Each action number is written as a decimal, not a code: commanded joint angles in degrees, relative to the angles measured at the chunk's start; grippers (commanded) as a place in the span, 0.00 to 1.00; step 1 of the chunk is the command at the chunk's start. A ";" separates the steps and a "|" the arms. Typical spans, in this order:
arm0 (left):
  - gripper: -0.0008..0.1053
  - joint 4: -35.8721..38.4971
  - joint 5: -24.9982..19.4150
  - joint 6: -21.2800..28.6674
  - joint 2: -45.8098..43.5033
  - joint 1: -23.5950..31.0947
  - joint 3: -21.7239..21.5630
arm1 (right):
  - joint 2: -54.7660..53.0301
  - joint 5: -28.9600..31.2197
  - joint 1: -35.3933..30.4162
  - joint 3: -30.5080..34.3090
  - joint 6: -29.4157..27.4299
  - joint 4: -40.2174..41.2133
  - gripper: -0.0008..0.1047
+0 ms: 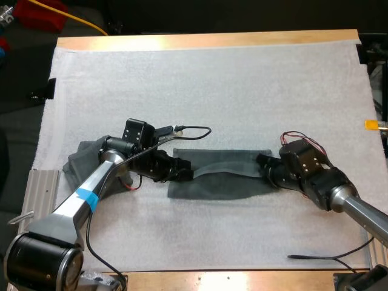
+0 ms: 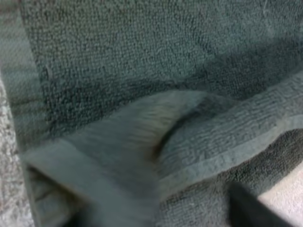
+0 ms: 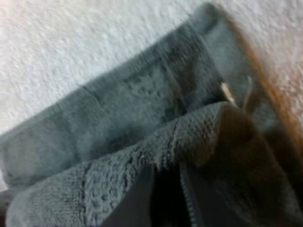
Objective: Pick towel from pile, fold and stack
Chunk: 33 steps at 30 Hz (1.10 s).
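A dark grey-green towel [image 1: 224, 180] lies stretched left to right across the middle of the white mat [image 1: 212, 91], folded into a long band. My left gripper [image 1: 187, 173] is shut on its left end, where a hemmed edge [image 2: 222, 151] is lifted and curled over the layer below. A dark fingertip [image 2: 251, 210] shows beside that edge. My right gripper [image 1: 265, 167] is shut on the towel's right end, with the cloth [image 3: 142, 109] bunched over its black fingers [image 3: 137, 201]. A second, crumpled towel [image 1: 79, 159] lies under my left arm near the mat's left side.
The mat extends well beyond the towel toward the far wooden edge [image 1: 206, 40]. A ribbed metal rail [image 1: 41, 189] sits at the table's left front. A thin black cable [image 1: 321, 257] lies on the mat at the front right.
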 commanded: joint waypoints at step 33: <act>0.66 4.78 1.98 5.89 -16.21 0.01 -4.02 | -8.06 -4.14 -0.22 -0.47 -16.55 -4.01 0.63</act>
